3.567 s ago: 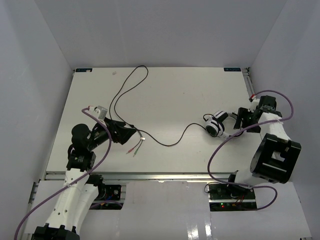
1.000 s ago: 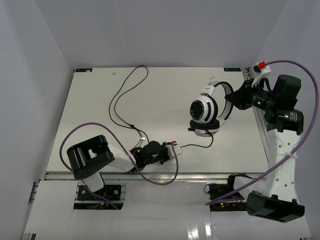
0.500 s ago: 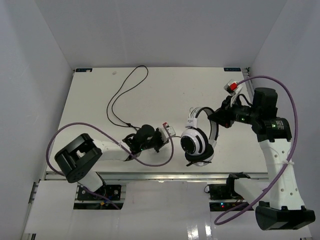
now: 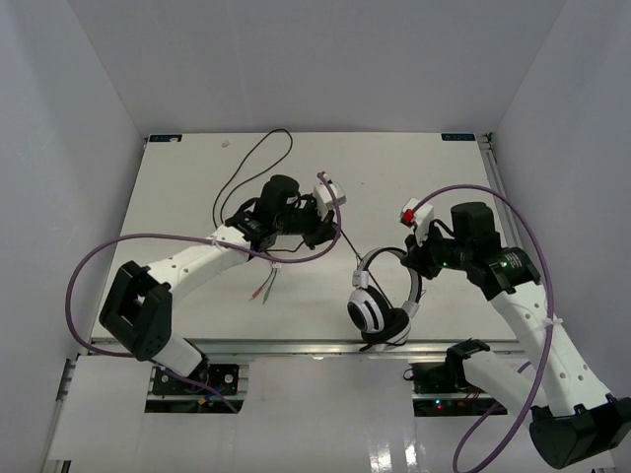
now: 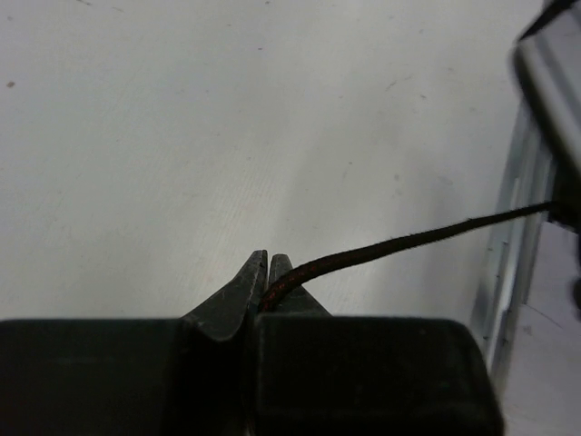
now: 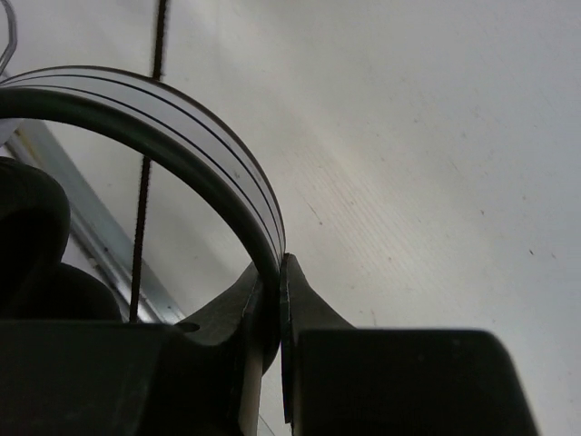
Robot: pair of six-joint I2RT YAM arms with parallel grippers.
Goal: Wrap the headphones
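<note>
I have the headphones (image 4: 383,301) up off the table (image 4: 424,177), hanging near its front edge, a little right of centre. My right gripper (image 6: 280,272) is pinched tight on the white headband (image 6: 182,127) (the wrist view shows the band clamped between both fingers), and the ear cups (image 4: 367,313) dangle below it. My left gripper (image 5: 266,272) is closed down on the thin black cable (image 5: 408,238), nipped right at the fingertips. From overhead it sits over the middle of the table, and a fairly straight stretch of cable runs from it towards the headphones.

As I read it, both grips are made but the wrapping itself has not begun. I see no turn of cable lying around the headband or the cups. Most of the cable is on the table behind my left arm, in a loose loop (image 4: 246,172) reaching to the far left part. The coloured plugs (image 4: 264,290) lie near the front left, well apart from the headphones.

What is left is nearly the whole job: carry the cable round the headphones turn after turn, draw in the slack from that loop, and finish with the plug end snug against the bundle. I cannot tell from these views exactly where the cable leaves the ear cup.
</note>
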